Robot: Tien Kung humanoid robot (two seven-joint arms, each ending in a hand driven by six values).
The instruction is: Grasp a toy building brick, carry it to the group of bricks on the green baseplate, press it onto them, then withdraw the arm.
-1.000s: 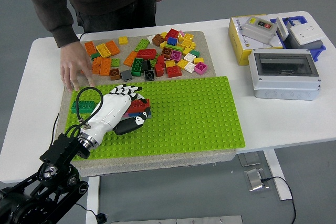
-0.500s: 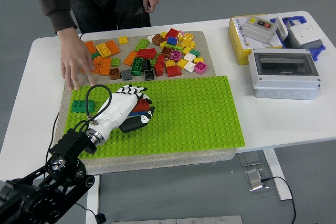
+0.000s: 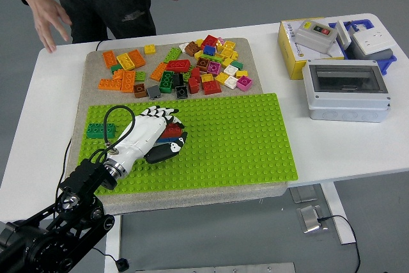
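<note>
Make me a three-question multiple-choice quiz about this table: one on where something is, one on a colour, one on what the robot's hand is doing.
1. Where is the loose brick pile?
A. beyond the baseplate
B. on the yellow box
C. at the table's near edge

2. What colour is the baseplate?
A. blue
B. green
C. white

3. What is the left hand doing?
A. hanging above the grey box
B. resting palm down on the stacked bricks
C. holding the person's hand

Answers: 1 A, the pile lies on the mat behind the plate. 2 B, the studded plate is bright green. 3 B, the hand covers the red and blue bricks on the plate.
</note>
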